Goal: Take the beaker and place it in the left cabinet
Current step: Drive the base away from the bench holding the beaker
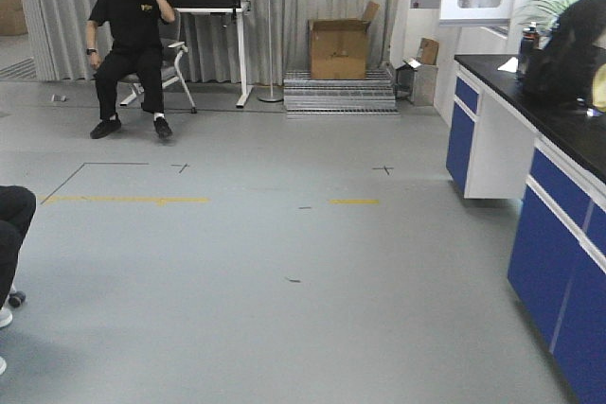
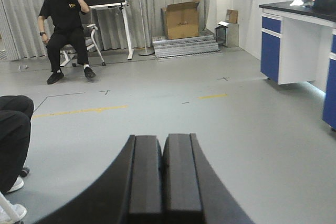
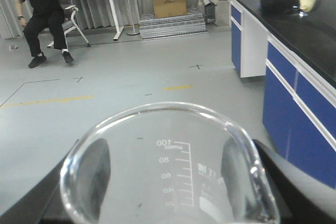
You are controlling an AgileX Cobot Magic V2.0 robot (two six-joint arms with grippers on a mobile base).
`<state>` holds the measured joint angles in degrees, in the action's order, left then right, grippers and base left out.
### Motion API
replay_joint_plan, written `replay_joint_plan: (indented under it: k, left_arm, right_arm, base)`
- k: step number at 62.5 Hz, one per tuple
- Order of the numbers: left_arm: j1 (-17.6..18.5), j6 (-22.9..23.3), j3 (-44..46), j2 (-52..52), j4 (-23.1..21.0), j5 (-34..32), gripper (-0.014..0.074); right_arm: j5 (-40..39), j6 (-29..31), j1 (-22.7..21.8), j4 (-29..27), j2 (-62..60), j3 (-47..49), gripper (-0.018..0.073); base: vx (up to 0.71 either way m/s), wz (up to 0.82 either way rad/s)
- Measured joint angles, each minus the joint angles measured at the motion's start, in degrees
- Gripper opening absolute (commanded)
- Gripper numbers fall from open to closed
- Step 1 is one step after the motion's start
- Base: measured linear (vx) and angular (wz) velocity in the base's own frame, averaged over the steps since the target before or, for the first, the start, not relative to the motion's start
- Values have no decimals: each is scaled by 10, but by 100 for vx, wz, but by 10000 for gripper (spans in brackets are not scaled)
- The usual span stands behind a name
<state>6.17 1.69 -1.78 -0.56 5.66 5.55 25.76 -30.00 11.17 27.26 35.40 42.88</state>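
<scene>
Glass beaker (image 3: 168, 166): light, slick and fragile, I judge. The right fingers (image 3: 283, 182) grip its sides; the left fingers (image 2: 144, 171) are closed, empty.

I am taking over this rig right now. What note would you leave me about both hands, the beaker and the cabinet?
Left hand: shut, with nothing in it.
Right hand: shut on the beaker, which looks empty.
Left cabinet: I cannot find it for certain in any view. Ahead there is open floor, with the blue-fronted bench on the right.
Done: the beaker is picked up.
Left: find the cabinet, drive to it, and set the beaker inside.
</scene>
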Motion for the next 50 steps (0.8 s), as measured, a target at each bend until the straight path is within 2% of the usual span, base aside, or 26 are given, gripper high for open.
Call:
replay_joint_plan:
  k: [50]
  left_arm:
    - [0, 0, 0, 0, 0, 0, -8]
  right_arm:
    - [1, -1, 0, 0, 0, 0, -6]
  base:
    - [64, 11]
